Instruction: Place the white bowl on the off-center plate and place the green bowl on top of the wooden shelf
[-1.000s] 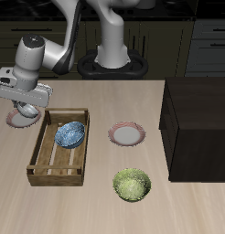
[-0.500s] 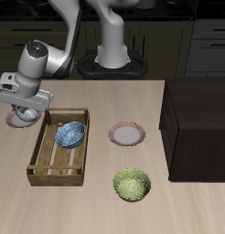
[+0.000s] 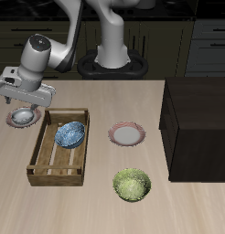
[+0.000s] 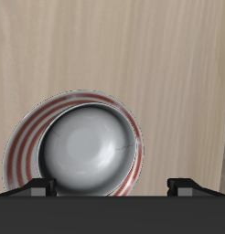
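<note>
- White and grey-shaded inside, the small round white bowl [image 4: 90,152] is sitting on the off-center plate [image 4: 23,146], a small white plate with a pinkish-red rim; my wrist camera is showing the bowl resting in it, pushed toward one side of the rim.
- I am seeing the pincer [image 4: 110,187] hanging above that bowl with its two fingertips [image 4: 38,187] spread wide apart and nothing between them.
- From the exterior camera, the plate and bowl [image 3: 24,116] are lying just beside the light-wood slatted crate [image 3: 58,149], toward the worktop's [image 3: 96,203] back.
- A blue-patterned bowl [image 3: 71,134] is leaning inside that crate.
- The second red-rimmed plate [image 3: 127,135] is lying bare near the worktop's middle.
- The round light-green bowl with the mottled inside [image 3: 132,185] is sitting on the worktop near its front edge, well apart from the pincer [image 3: 26,107].
- The large dark brown wooden shelf [image 3: 198,128] is standing at the worktop's side, its flat top bare.
</note>
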